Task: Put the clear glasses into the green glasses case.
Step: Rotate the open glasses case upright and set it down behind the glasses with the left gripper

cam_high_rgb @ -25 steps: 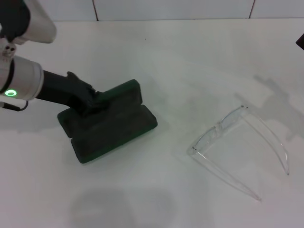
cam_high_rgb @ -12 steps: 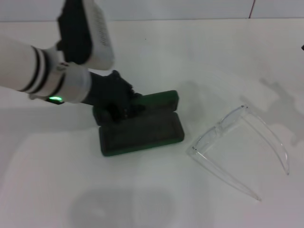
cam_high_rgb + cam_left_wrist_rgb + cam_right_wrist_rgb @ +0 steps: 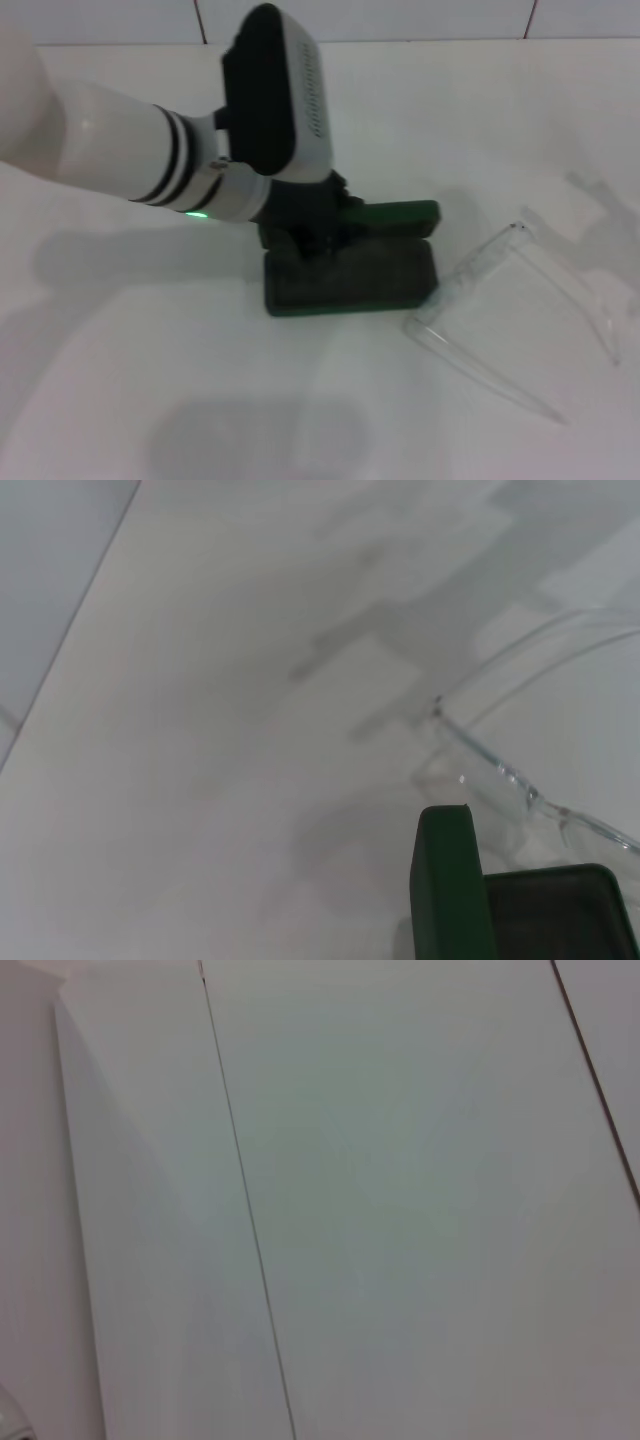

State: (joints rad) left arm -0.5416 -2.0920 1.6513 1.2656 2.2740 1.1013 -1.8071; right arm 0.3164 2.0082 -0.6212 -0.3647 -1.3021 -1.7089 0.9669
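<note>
My left gripper (image 3: 305,235) clenched on green glasses case (image 3: 355,275), mid-table; case open, dark lining up, lid upright. Clear glasses (image 3: 520,310) just right of it, arms spread, faint. Fingertips buried behind wrist; right arm unseen.

Head overhead; wrists close, low

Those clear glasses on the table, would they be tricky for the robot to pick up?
Probably somewhat. The clear glasses look thin and light, so a nudge would likely slide them across the smooth white table. Their long slim arms are splayed open and may flex or fold when squeezed. The glossy lenses could be slippery.
</note>
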